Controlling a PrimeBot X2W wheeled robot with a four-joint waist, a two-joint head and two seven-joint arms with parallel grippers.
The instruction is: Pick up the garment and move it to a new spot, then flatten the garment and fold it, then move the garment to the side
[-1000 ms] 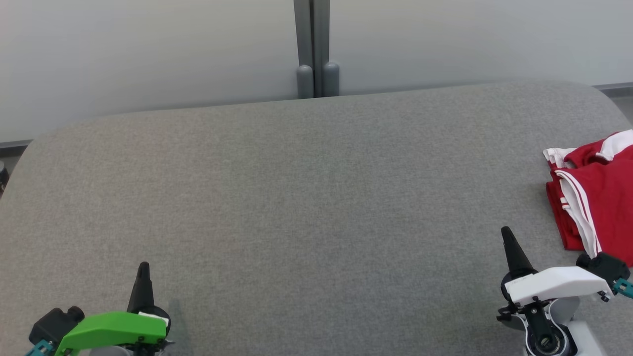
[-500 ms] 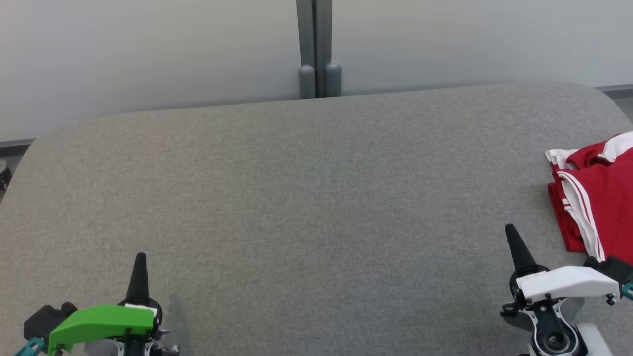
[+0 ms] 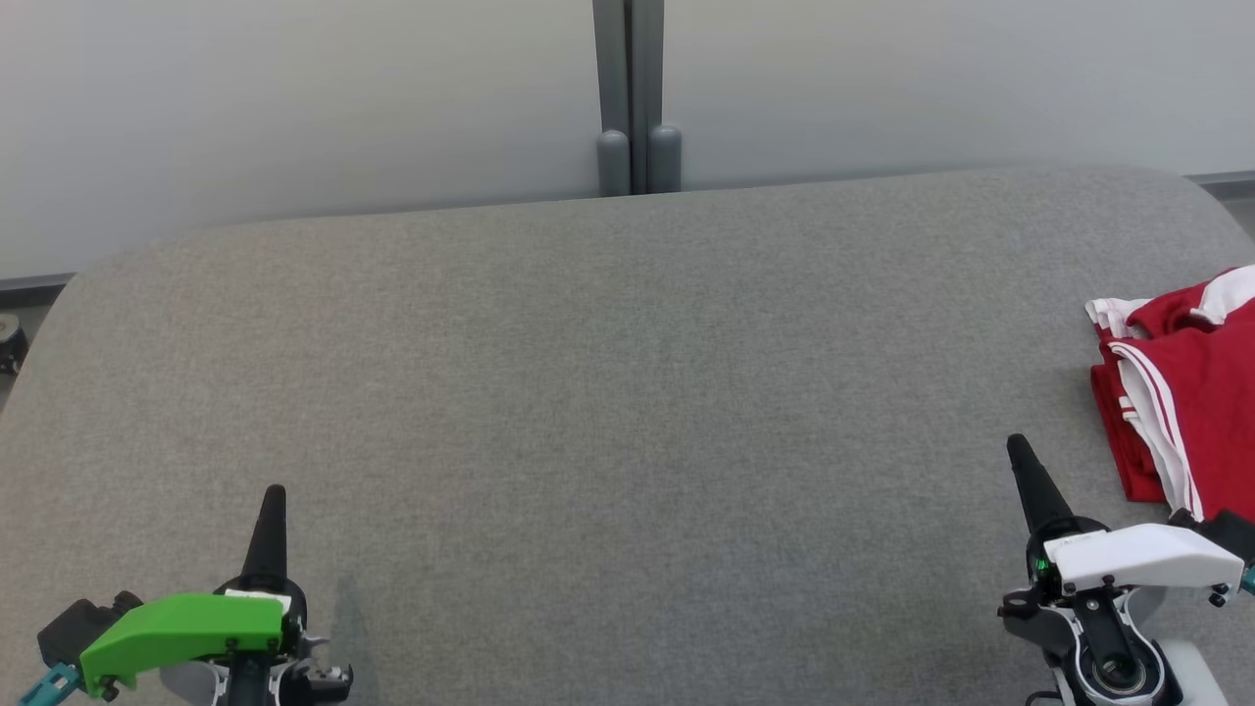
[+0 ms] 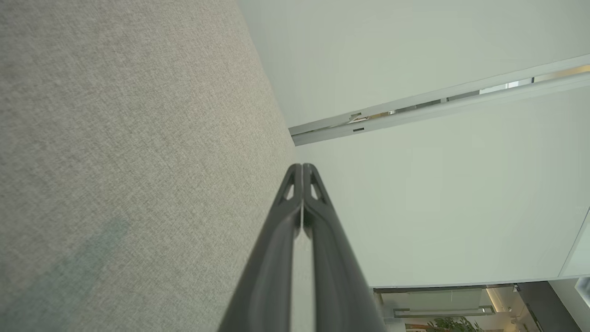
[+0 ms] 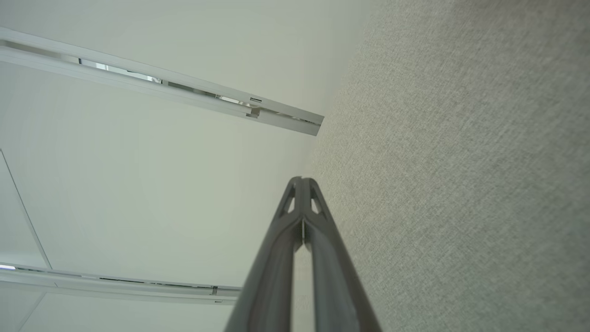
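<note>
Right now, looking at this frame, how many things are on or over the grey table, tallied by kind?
Garments: 1, the red and white garment, lying at the right edge of the grey table.
Grippers: 2, the left gripper and the right gripper, both shut and holding nothing.
Total: 3

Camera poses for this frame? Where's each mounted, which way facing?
Head view: on the head, looking forward and down at grey table, red garment far right; left gripper, right gripper low, shut.
Left wrist view: along its shut fingers; table left, wall right.
Right wrist view: along its shut fingers; wall left, table right.
Shared: all three see table and wall.
</note>
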